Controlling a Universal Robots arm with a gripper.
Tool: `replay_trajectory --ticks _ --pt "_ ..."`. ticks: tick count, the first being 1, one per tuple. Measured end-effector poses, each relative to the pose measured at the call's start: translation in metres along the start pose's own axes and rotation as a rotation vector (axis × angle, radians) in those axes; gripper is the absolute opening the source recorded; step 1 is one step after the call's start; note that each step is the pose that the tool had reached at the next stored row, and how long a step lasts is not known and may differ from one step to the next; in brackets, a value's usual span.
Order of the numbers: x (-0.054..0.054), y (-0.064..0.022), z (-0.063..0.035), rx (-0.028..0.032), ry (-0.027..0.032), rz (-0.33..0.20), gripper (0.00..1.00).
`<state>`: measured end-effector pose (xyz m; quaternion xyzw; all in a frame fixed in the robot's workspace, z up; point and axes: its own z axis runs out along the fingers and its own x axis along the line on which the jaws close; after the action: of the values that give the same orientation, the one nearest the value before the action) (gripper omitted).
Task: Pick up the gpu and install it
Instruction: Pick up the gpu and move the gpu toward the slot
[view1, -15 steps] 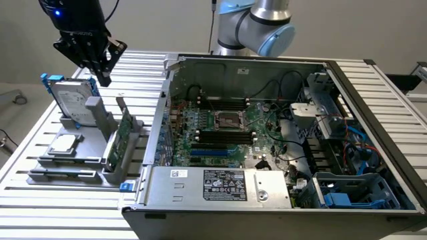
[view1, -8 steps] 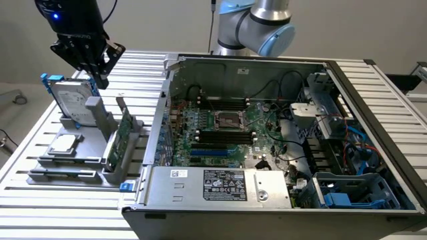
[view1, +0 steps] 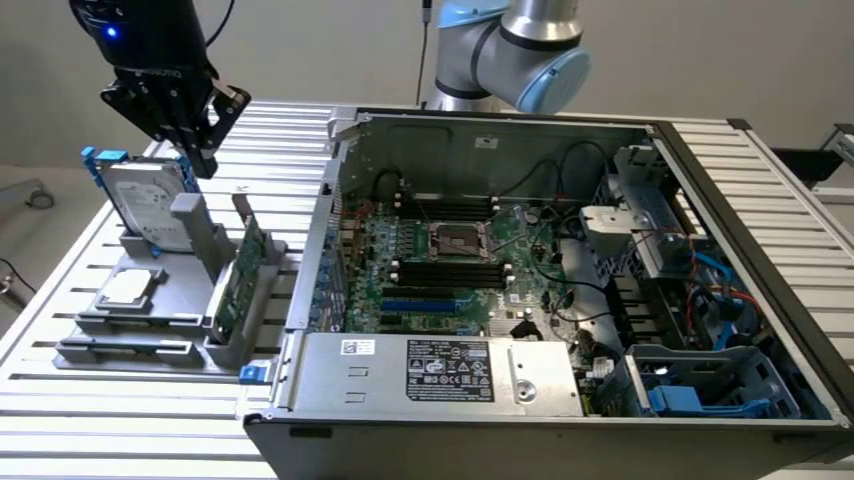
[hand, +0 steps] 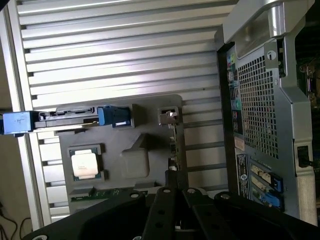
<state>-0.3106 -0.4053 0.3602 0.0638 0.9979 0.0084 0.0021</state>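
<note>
**A:** Item one, the hand?

**B:** Black multi-fingered metal gripper (view1: 200, 152), at the exterior view's far left, hanging over the top of the silver hard drive with the blue frame (view1: 140, 205). Fingers clenched together, nothing between them.

**A:** Item two, the task's thing?

**B:** The gpu (view1: 234, 285): thin flat rectangular card, green circuit board on the face I can see. It stands on edge in a slot of the grey moulded plastic holder (view1: 180, 300), untouched. It sits between the hard drive and the left wall of the open grey metal computer case (view1: 331, 200).

**A:** Its bearing from the hand?

**B:** Below the gripper, nearer to me, and a little toward the exterior view's right. The two are apart, with the hard drive's upper corner closer to the fingertips than the card is.

**A:** Long axis?

**B:** It runs far to near and slopes down toward the near end, roughly alongside the case wall. The thin top edge faces up. In the wrist view the card shows edge-on as a narrow line, running out from the fingertips.

**A:** Anything else in the holder?

**B:** A small square silver CPU chip (view1: 127, 288), lying flat to the left of the card.
</note>
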Motion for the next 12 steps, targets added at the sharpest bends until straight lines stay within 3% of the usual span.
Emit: replay_trajectory --ticks 7,9,12 --pt "0.0 0.0 0.0 0.0 -0.0001 0.0 0.12" --pt "0.0 0.0 0.0 0.0 0.0 -0.001 0.18" --pt "0.0 0.0 0.0 0.0 0.0 -0.001 0.36"
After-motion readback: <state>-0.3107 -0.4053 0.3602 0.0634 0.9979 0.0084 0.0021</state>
